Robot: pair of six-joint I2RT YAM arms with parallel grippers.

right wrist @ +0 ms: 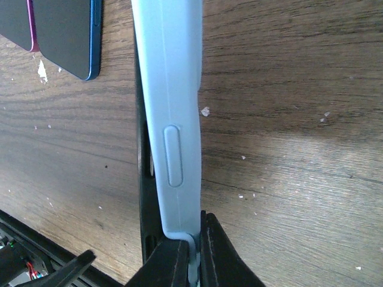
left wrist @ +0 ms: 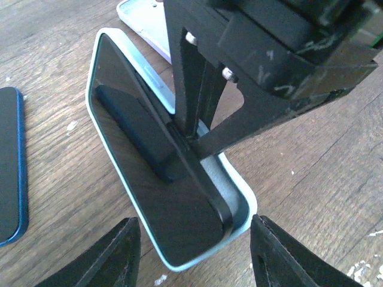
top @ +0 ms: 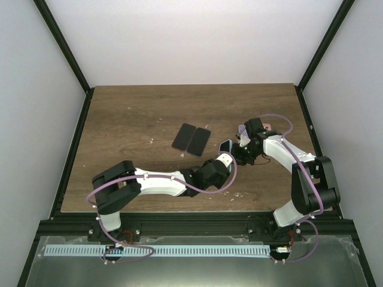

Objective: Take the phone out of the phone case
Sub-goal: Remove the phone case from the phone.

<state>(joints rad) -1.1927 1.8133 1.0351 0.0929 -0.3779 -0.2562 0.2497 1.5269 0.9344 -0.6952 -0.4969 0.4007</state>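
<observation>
A black phone (left wrist: 155,179) lies in a light blue phone case (left wrist: 242,188), and its right long edge has lifted out of the case wall. My right gripper (right wrist: 196,254) is shut on that wall of the phone case (right wrist: 173,89), the phone's dark edge (right wrist: 143,179) showing to the left of the case. My left gripper (left wrist: 194,239) is open, one finger on each side of the phone's near end. Its right fingertip (left wrist: 263,239) sits close to the case corner and its left fingertip (left wrist: 122,245) stands apart. From above, both grippers meet at the cased phone (top: 225,145).
Two bare phones (top: 191,139) lie side by side left of the grippers, one edged blue (right wrist: 72,36), one magenta (right wrist: 15,24). An empty pale case (left wrist: 143,24) lies just beyond the held one. The table's near edge (right wrist: 36,251) is well behind my right gripper.
</observation>
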